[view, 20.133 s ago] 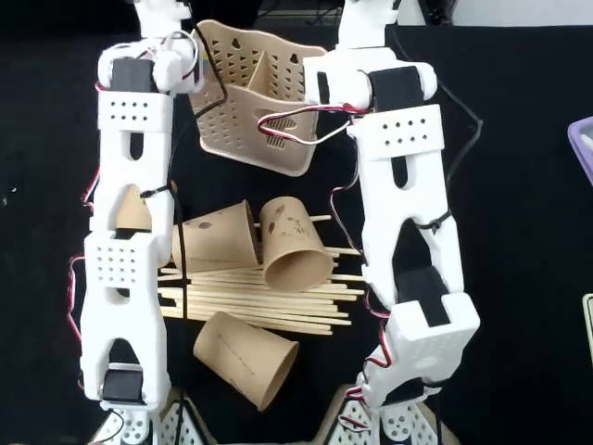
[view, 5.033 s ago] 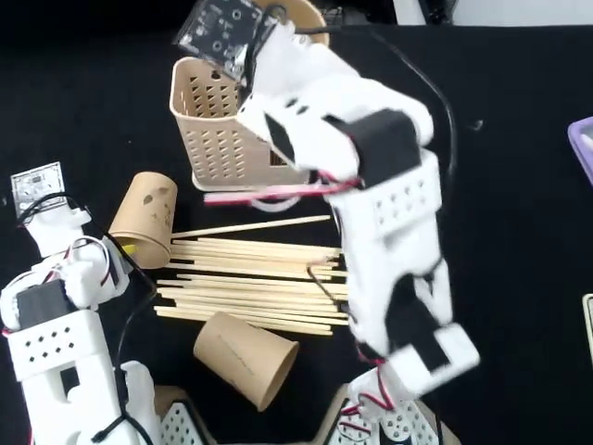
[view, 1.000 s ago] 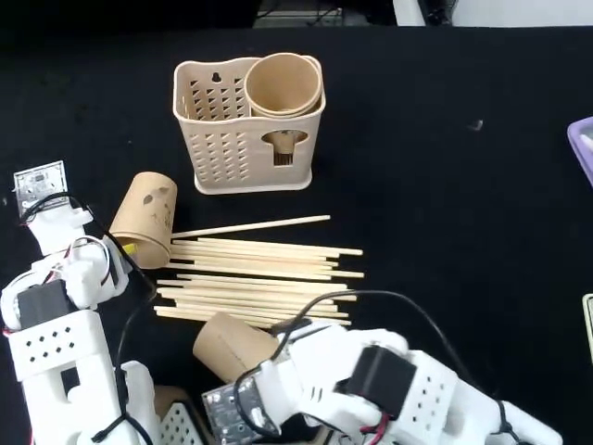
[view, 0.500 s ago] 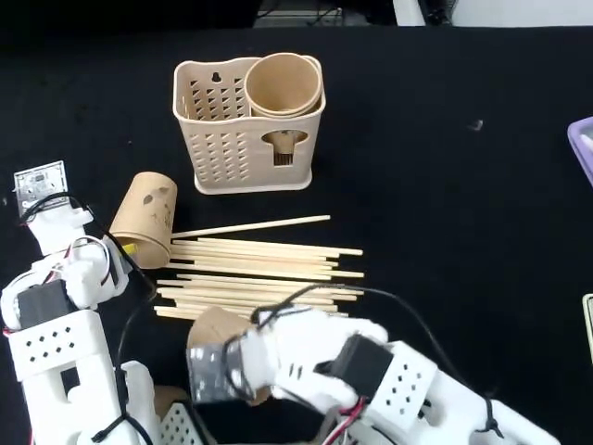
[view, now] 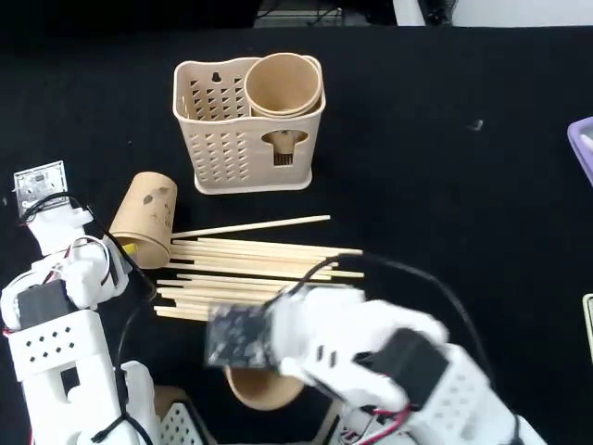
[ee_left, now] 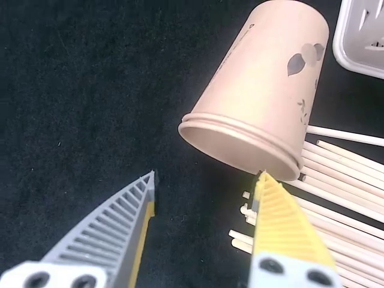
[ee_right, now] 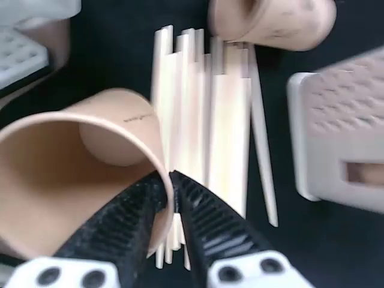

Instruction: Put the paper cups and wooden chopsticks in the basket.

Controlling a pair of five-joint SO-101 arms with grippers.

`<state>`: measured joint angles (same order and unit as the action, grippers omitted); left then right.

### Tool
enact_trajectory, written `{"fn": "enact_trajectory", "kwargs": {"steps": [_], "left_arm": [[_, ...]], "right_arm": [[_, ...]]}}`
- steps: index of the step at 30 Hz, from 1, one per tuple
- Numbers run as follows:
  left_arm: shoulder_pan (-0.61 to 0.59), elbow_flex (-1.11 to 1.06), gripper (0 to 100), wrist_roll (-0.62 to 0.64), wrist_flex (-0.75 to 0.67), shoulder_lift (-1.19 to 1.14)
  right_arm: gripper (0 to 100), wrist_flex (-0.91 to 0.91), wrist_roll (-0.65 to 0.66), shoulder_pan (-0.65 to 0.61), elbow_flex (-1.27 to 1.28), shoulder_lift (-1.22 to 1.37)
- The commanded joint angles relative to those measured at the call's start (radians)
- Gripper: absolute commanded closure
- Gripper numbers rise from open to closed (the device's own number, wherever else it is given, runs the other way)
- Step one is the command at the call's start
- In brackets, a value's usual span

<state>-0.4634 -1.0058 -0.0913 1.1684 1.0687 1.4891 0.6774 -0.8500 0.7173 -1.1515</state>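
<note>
A beige basket (view: 222, 148) stands at the back with two nested paper cups (view: 283, 83) upright in its right compartment. Another paper cup (view: 146, 218) lies on its side at the left, its mouth toward my left gripper (ee_left: 207, 175), which is open just short of the rim (ee_left: 240, 147). A pile of wooden chopsticks (view: 259, 273) lies across the middle of the table. My right gripper (ee_right: 167, 177) is shut on the rim of another paper cup (ee_right: 72, 174), one finger inside and one outside. That held cup (view: 264, 389) shows under the right arm (view: 371, 357) at the front.
The table is black cloth. A purple object (view: 584, 139) sits at the right edge. The left arm (view: 56, 315) stands at the front left. In the right wrist view the chopsticks (ee_right: 204, 120), the lying cup (ee_right: 273, 21) and the basket (ee_right: 342, 138) lie beyond the held cup.
The right arm has swung down and toward the front, and the cup that lay at the front is now in its gripper, mouth turned to the front. The left arm has also moved down.
</note>
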Motion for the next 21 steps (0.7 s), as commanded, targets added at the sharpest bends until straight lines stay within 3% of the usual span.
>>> {"fn": "enact_trajectory", "kwargs": {"steps": [1, 5, 8, 14, 21], "left_arm": [[-0.01, 0.007, 73, -0.002, -0.015, 0.017], [-0.01, 0.007, 73, -0.002, -0.015, 0.017], [-0.01, 0.007, 73, -0.002, -0.015, 0.017], [-0.01, 0.005, 73, -0.002, -0.011, 0.017], [-0.01, 0.005, 73, -0.002, -0.008, 0.017]], "right_arm": [[98.8, 0.012, -0.012, 0.215, -0.219, -0.002], [98.8, -0.117, -0.018, 0.448, -0.374, 0.004], [98.8, -0.275, -0.107, 0.543, -0.395, 0.012], [98.8, -0.471, -0.293, 0.618, -0.46, 0.186], [98.8, -0.494, -0.493, 0.698, -0.837, 0.595]]}}
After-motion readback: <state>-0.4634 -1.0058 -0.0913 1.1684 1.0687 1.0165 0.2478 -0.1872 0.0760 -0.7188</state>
